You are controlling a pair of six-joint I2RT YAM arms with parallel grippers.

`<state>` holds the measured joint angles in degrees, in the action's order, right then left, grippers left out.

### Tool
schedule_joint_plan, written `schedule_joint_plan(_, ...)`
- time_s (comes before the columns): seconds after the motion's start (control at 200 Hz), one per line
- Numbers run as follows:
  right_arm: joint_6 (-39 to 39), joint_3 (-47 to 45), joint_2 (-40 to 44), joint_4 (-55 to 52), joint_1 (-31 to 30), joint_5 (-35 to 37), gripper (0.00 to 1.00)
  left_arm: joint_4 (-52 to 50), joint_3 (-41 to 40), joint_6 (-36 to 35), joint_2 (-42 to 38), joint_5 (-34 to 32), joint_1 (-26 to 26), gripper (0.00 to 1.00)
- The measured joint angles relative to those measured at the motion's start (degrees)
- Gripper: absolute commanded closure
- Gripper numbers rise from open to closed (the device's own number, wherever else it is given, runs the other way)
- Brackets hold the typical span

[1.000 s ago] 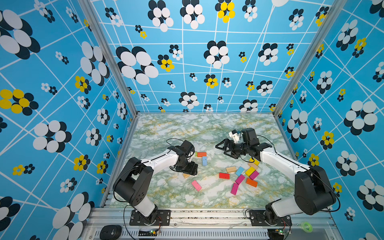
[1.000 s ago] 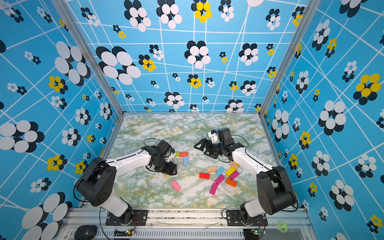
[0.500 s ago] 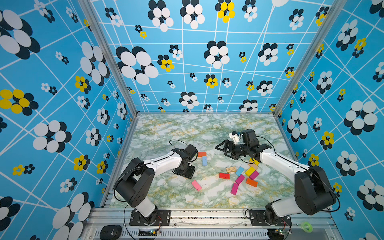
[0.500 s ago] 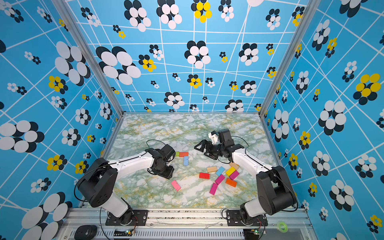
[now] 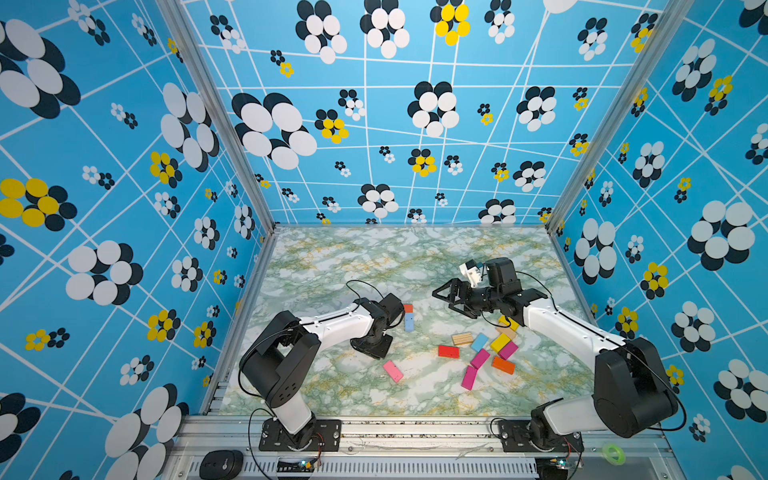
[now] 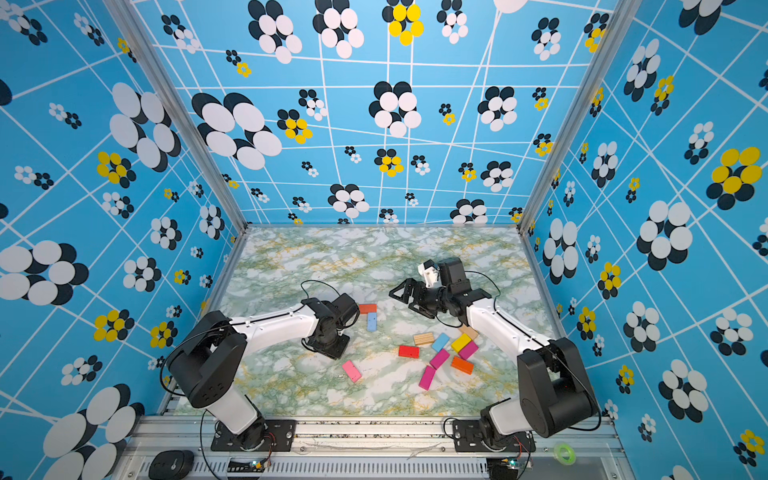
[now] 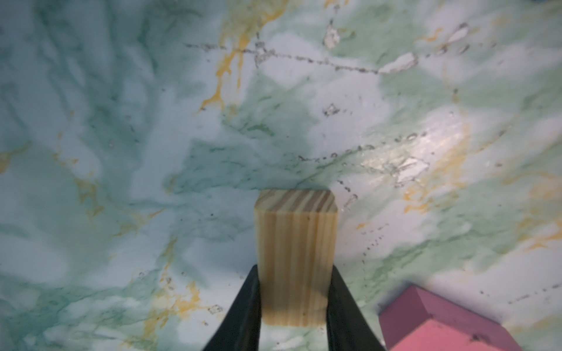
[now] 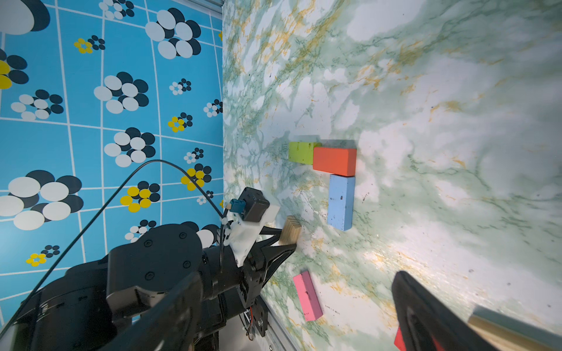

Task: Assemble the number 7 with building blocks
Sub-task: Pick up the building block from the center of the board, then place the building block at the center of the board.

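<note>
My left gripper (image 7: 293,301) points down at the table and is shut on a striped wood block (image 7: 296,258), which lies flat on its broad side; the right wrist view shows that block (image 8: 290,231) between the black fingers. In both top views the left gripper (image 5: 372,345) hides it. Just behind lie a green block (image 8: 301,152), an orange block (image 5: 408,308) and a light blue block (image 5: 409,322), joined in an L. My right gripper (image 5: 446,297) hovers open and empty above the table, right of them.
A pink block (image 5: 392,370) lies close in front of the left gripper. Several loose blocks cluster at the right: wood (image 5: 462,338), red (image 5: 448,351), yellow (image 5: 500,343), magenta (image 5: 468,377), orange (image 5: 503,365). Patterned walls enclose the table (image 5: 415,257) on three sides.
The left gripper has come down over the wood block near the pink one and closed on it. The right arm has stayed where it was, open.
</note>
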<state>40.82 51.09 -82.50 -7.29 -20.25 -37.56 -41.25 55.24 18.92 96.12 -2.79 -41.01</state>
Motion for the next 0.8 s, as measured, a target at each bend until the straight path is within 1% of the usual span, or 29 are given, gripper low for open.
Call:
schedule_joint_plan(0.135,-1.1,0.0,2.4,-1.8,0.7,1.9,0.01,-0.6,0.0,1.3,-0.9,0.4,0.0,0.79)
schedule_joint_plan(0.235,-1.7,0.0,5.8,-3.3,2.6,3.7,0.01,-1.3,0.2,3.1,-3.7,1.3,-0.3,0.79)
schedule_joint_plan(0.405,-2.1,-1.2,11.9,-4.7,6.7,7.3,0.01,-1.9,2.3,8.4,-9.2,3.0,-2.7,0.79)
schedule_joint_plan(0.52,-2.8,-1.6,13.5,-5.9,8.5,8.0,0.01,-0.3,2.5,12.9,-11.1,4.8,-4.6,0.79)
schedule_joint_plan(0.665,-4.4,-1.6,13.6,-7.7,9.2,7.7,0.01,2.3,2.7,17.4,-9.9,6.2,-7.1,0.79)
schedule_joint_plan(0.8,-6.1,-1.6,13.6,-9.0,9.2,7.2,0.01,4.0,4.7,20.2,-4.3,6.5,-9.8,0.80)
